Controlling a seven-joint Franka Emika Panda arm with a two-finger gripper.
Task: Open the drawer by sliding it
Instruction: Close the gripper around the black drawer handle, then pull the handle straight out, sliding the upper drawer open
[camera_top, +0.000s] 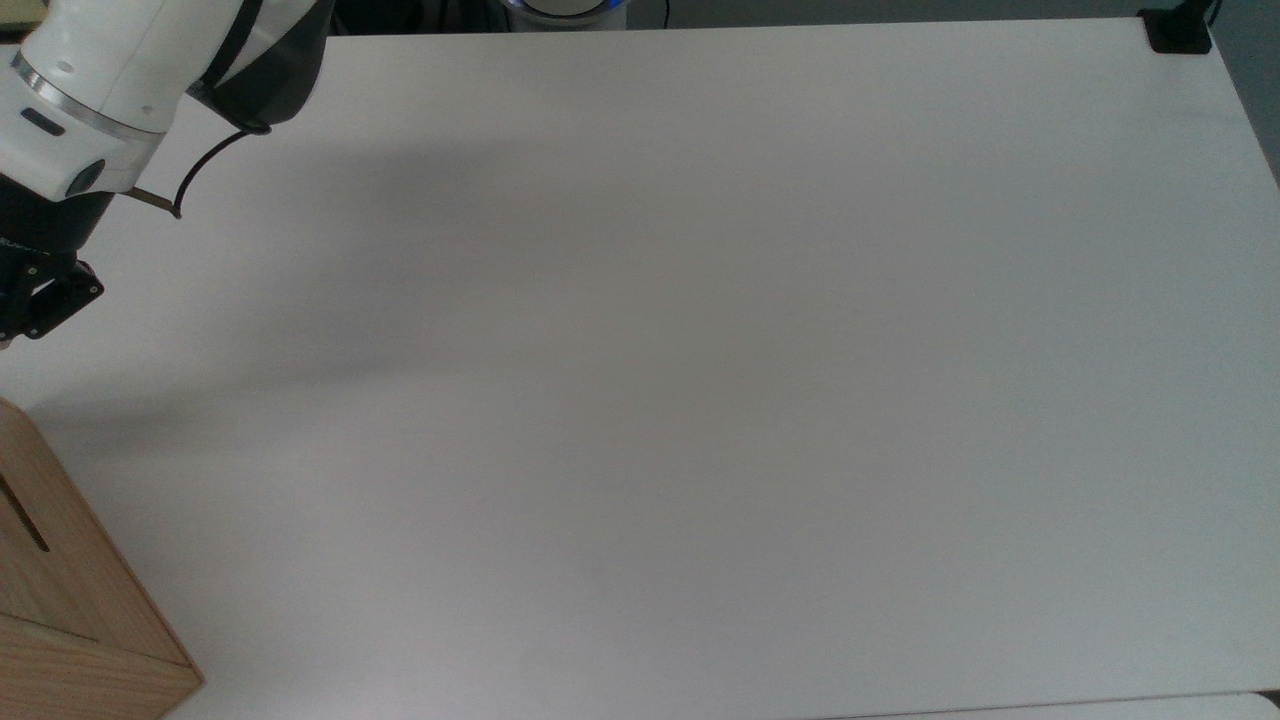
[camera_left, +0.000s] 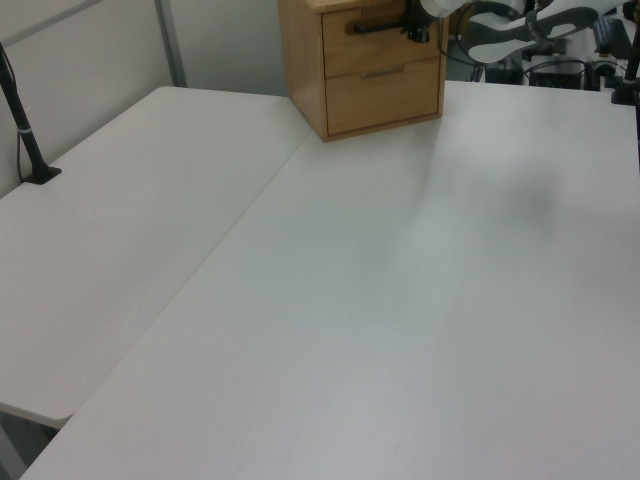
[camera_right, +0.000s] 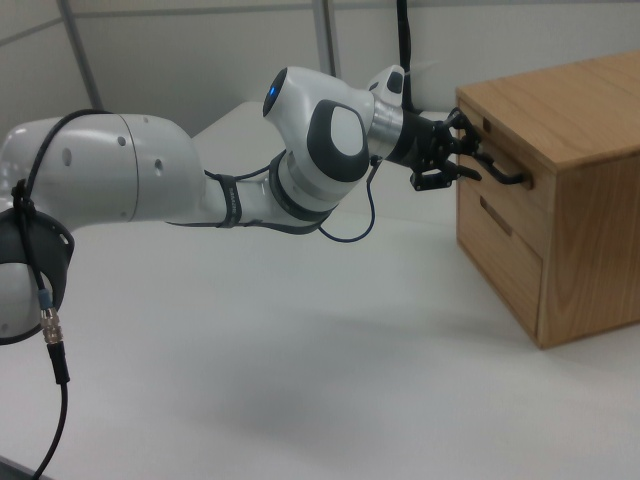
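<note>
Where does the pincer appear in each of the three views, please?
Top view: the pincer sits at the left edge, in the upper half, partly cut off.
Left view: the pincer is at the top edge, right of centre, against the cabinet front.
Right view: the pincer is right of centre, high up, at the cabinet's upper handle.
Shared landmark: the white table.
</note>
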